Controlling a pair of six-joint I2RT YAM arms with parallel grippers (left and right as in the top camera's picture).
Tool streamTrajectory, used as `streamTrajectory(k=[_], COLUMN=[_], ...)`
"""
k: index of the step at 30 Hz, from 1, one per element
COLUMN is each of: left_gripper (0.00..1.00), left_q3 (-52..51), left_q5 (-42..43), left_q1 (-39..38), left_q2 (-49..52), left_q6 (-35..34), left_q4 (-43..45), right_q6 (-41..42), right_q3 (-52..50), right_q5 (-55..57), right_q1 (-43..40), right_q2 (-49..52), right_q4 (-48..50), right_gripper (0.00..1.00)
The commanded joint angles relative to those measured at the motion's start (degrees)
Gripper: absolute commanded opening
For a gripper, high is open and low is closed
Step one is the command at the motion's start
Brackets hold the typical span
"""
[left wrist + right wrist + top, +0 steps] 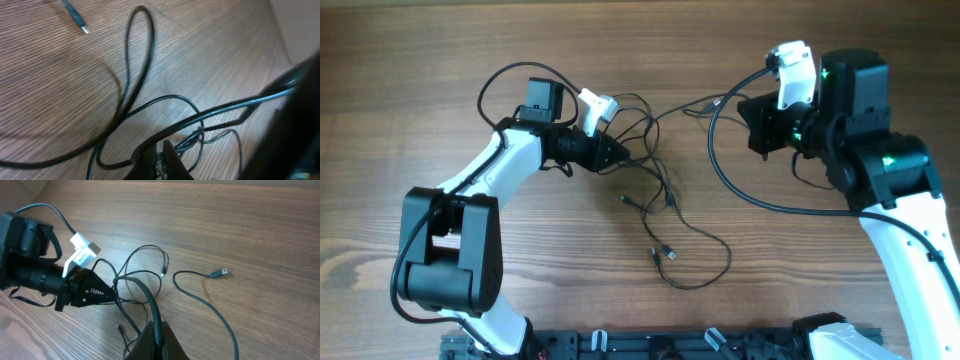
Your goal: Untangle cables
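Observation:
The cables (665, 195) lie as thin black cords in a tangle at mid-table, and their small plug ends (665, 253) rest nearer the front. My left gripper (618, 152) is shut on strands at the knot's left side. In the left wrist view its tips (162, 150) pinch thin cords while loops (135, 75) spread beyond. One cable (690, 104) runs right to my right gripper (752, 118). There the fingers (156, 330) are shut on that cord (145, 292). A plug (220, 272) and a silvery tip (163, 273) lie loose on the wood.
A thicker black arm wire (725, 180) curves from the right arm across the table's right half. The left arm's base (556, 343) stands at front left, and a black rail (670, 345) runs along the front edge. The table (420, 60) is brown wood.

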Motion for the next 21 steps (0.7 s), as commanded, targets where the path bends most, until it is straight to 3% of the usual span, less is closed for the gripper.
streamTrajectory(k=[1, 3, 5, 9, 12, 17, 21], left_gripper=[0.04, 0.04, 0.04, 0.04, 0.04, 0.04, 0.04], left_q3=[0.1, 0.1, 0.1, 0.1, 0.1, 0.1, 0.1], left_q5=[-18.9, -37.0, -43.3, -43.5, -43.3, -41.5, -39.7], left_q1=[0.2, 0.6, 2.3, 8.5, 11.7, 13.0, 12.9], left_q2=[0.0, 0.0, 0.0, 0.0, 0.0, 0.0, 0.0], left_q6=[-10.9, -21.1, -26.7, -32.5, -32.9, -32.8, -32.9], left_q4=[-0.4, -1.6, -2.2, -3.1, -3.5, -3.5, -3.8], right_q6=[3.3, 8.4, 10.4, 11.6, 9.6, 3.5, 4.7], right_q3=[0.0, 0.0, 0.0, 0.0, 0.0, 0.0, 0.3], right_q5=[9.9, 15.3, 16.0, 15.5, 11.1, 7.2, 17.9], right_q1=[-1.8, -6.2, -11.7, -27.2, -32.8, -33.7, -33.9], right_q2=[-1.3, -1.3, -1.3, -1.3, -1.3, -1.3, -1.3], right_q4=[0.0, 0.0, 0.0, -1.3, -2.5, 0.5, 14.5], right_gripper=[0.04, 0.04, 0.04, 0.04, 0.04, 0.04, 0.04])
